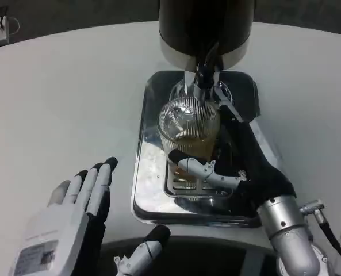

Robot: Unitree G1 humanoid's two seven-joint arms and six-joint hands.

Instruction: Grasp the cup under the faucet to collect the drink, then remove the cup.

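My right hand (239, 167) has its thumb across the lower front of the ribbed glass cup (188, 129), with the fingers reaching along its right side and the palm still off it; I read that as a grasp still closing, there to steady the cup while it fills. The cup stands on the slotted grate (184, 185) of the steel drip tray (144, 201), directly beneath the faucet (203, 77) of the dark dispenser (205, 29), and amber drink sits in its lower half. My left hand (81, 218) waits over the white table (61, 103), well left of the tray, fingers spread and holding nothing. To withdraw, I judge the cup must clear the spout just above its rim; the open room lies toward me, over the tray's near lip.
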